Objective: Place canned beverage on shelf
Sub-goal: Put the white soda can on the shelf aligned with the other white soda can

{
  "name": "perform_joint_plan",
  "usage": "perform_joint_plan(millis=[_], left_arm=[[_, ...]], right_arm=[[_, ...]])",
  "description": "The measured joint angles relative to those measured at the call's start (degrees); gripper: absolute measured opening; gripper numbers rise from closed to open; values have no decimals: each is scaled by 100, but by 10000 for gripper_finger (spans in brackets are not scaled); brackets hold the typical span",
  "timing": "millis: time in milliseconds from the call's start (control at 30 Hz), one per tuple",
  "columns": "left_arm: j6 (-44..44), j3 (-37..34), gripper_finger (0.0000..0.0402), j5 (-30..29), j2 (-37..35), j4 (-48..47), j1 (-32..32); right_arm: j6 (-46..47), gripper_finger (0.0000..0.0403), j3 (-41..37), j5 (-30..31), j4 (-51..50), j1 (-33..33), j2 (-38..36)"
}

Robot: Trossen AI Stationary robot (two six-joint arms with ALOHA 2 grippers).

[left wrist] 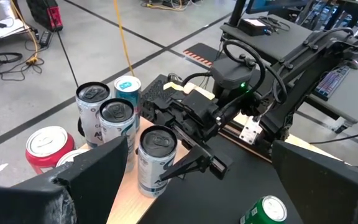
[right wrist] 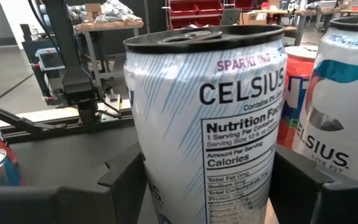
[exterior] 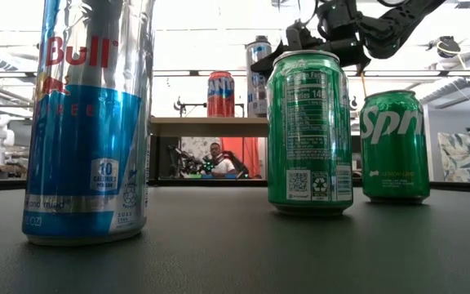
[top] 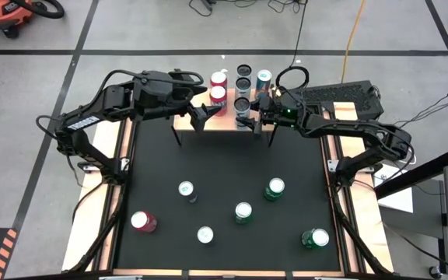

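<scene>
White-and-blue Celsius can (right wrist: 210, 124) stands on the light-wood shelf with black legs (top: 183, 120), between the right gripper's (top: 249, 118) spread fingers

Six cans crowd the shelf, its board mostly hidden; six more stand on the black table (top: 216, 175); left gripper (top: 201, 115) spread beside the red cans (top: 218, 87)

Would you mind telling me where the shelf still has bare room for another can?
The shelf is bare at its left end, beside the red cans. The right half is crowded: Celsius cans in a row, the right hand at the nearest.
</scene>
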Motion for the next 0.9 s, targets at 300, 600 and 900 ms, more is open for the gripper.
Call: perform_joint_plan(millis=[300,600,900], left_arm=[[-7,0,398,26,0,1,0],[-7,2,398,28,0,-1,0],[-9,4,398,28,0,-2,0]], right_arm=[[105,249,1,-4,46,0,10],[154,251,0,-11,26,-48,8],[169,297,-1,-24,37,-144,1]])
